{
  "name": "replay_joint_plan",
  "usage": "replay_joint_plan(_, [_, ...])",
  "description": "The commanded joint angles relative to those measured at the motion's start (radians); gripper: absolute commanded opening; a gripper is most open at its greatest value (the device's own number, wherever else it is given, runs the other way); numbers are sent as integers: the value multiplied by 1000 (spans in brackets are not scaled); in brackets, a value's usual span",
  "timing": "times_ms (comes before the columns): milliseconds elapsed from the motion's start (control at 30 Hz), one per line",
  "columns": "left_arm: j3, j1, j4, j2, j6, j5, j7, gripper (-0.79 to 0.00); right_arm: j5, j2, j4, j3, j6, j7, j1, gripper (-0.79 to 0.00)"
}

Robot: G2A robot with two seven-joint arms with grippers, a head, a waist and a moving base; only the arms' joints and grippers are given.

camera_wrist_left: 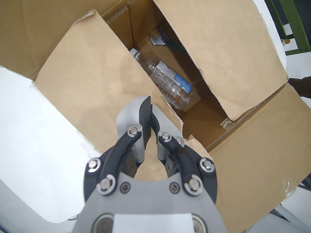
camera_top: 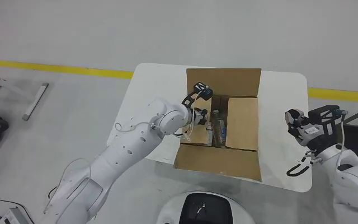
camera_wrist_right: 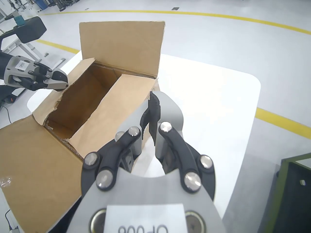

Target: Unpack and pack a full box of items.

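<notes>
An open cardboard box [camera_top: 243,120] stands in the middle of the white table [camera_top: 285,95], its flaps spread. Inside lie a clear plastic bottle [camera_wrist_left: 167,81] with a white and blue label and, farther in, a metal wrench [camera_wrist_left: 159,39]. My left gripper [camera_wrist_left: 151,112] is at the box's left side flap [camera_wrist_left: 92,78], shut beside its torn inner edge; the top view has that gripper [camera_top: 198,116] over the box's left rim, and it appears as well in the right wrist view [camera_wrist_right: 63,83]. My right gripper [camera_wrist_right: 151,112] hangs shut and empty to the right of the box, near the table's right edge [camera_top: 291,117].
The box's far flap [camera_wrist_right: 121,47] stands upright and the right flap [camera_wrist_right: 116,107] leans over the opening. Bare table [camera_wrist_right: 206,93] lies between the box and my right gripper. A dark green cabinet [camera_wrist_right: 291,190] stands off the table's right side.
</notes>
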Motion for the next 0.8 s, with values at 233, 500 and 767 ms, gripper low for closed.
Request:
replay_joint_plan(233, [12, -22, 45, -11, 7, -9, -36, -785, 0, 4, 20, -19, 9, 5, 25, -785])
replay_joint_plan(500, [6, -19, 65, -16, 6, -33, -62, -785, 10, 9, 28, -18, 13, -4, 36, -785])
replay_joint_plan(767, [19, -33, 89, -24, 3, -32, -76, -785, 11, 13, 35, -25, 15, -6, 43, -785])
